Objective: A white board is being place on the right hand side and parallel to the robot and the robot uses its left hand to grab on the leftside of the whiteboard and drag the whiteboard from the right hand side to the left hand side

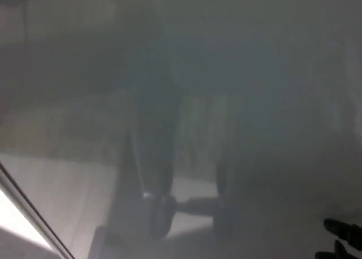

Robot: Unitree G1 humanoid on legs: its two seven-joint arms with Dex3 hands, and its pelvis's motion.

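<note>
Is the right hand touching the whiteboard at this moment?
Cannot tell. In the head view, the right hand shows only as dark fingertips overlapping the whiteboard; neither contact nor gap is plain.

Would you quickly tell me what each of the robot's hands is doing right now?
Left hand: not in view; the whiteboard fills nearly the whole picture.
Right hand: only dark tips show at the lower right corner; open or shut cannot be told.

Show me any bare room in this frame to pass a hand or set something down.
Almost none. The whiteboard fills nearly the whole head view, showing only dim reflections. The one free patch is a bright sliver at the bottom left, beyond the board's edge. The right hand peeks in at the bottom right corner, too little showing to judge its fingers. The left hand is out of view.
</note>
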